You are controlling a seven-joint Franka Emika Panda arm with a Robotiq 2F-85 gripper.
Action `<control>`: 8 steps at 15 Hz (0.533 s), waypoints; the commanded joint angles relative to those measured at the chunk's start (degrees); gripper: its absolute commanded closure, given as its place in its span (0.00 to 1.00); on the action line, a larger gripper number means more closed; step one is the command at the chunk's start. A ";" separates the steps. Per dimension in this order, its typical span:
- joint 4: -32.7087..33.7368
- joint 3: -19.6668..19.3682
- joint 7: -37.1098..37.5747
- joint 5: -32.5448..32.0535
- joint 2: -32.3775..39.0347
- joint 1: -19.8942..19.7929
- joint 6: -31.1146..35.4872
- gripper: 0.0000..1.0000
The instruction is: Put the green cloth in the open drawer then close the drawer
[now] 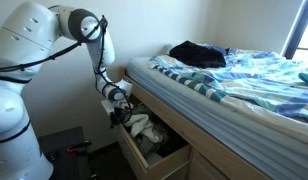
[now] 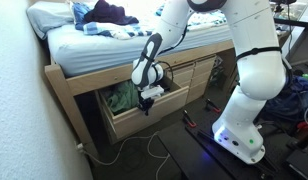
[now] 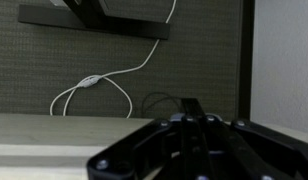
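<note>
The open drawer (image 1: 135,159) sticks out from under the bed in both exterior views; its front panel (image 2: 174,101) is pale wood. The green cloth (image 2: 121,97) lies bunched inside the drawer, and it shows next to pale fabric in an exterior view (image 1: 144,128). My gripper (image 1: 116,117) points down at the drawer's front edge, also seen in an exterior view (image 2: 146,107). In the wrist view the black fingers (image 3: 189,106) are pressed together with nothing between them, over a pale wooden edge (image 3: 44,135). The cloth is out of the wrist view.
The bed (image 1: 234,85) with striped blue bedding and a dark garment (image 1: 197,53) sits above the drawer. A white cable (image 3: 94,85) loops on the grey carpet below. A closed drawer (image 2: 204,72) is beside the open one. The robot base (image 2: 244,135) stands close by.
</note>
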 commanded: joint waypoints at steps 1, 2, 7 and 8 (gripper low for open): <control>-0.33 -1.17 0.56 -1.07 0.65 -0.02 6.42 1.00; -0.16 -1.38 0.72 -0.96 1.04 -0.01 8.13 1.00; 1.68 -1.70 1.30 -0.33 3.71 0.05 15.94 1.00; 2.29 -1.30 1.08 -0.07 4.56 -0.19 17.76 1.00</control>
